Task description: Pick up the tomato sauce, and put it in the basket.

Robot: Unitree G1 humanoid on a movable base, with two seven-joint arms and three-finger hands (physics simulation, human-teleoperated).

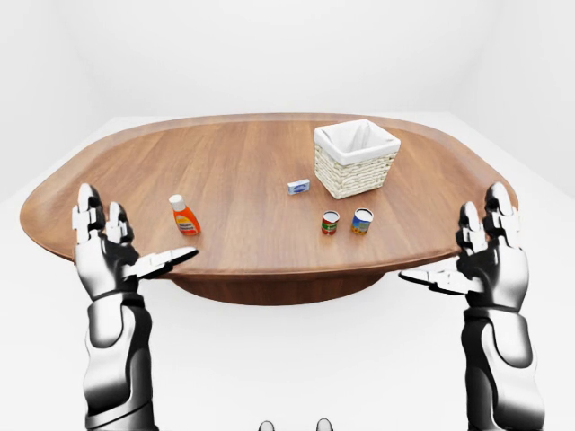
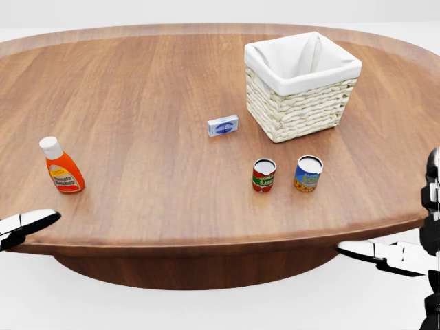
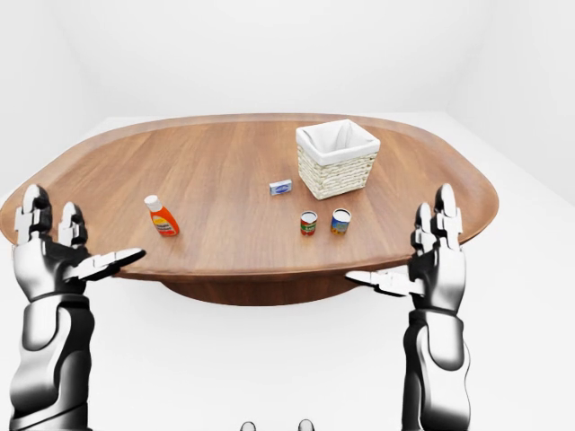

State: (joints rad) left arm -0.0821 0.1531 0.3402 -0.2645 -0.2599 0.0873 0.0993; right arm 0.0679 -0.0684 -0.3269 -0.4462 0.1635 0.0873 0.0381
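**Both hands raised and spread, nothing held**

The left robot hand (image 1: pixel 106 251) stands upright off the left rim of the tabletop (image 2: pixel 158 89), its fingers spread and its thumb pointing inward toward the wood. The right robot hand (image 1: pixel 490 256) mirrors it off the right rim, fingers also spread, thumb pointing inward. Neither touches anything. In the head view only the thumb tips and a sliver of the right hand show at the picture's edges.

The tomato ketchup bottle (image 2: pixel 61 166), orange with a white cap, stands upright at the left of the tabletop, near the lower edge in the head view. The basket (image 2: pixel 301 86), woven with a white cloth lining, sits at the upper right, well apart from the bottle. Between them lies a small blue and white box (image 2: pixel 223 126), just left of the basket. Below the basket stand two cans side by side: a red and green one (image 2: pixel 263 175) and a blue and yellow one (image 2: pixel 308 173).
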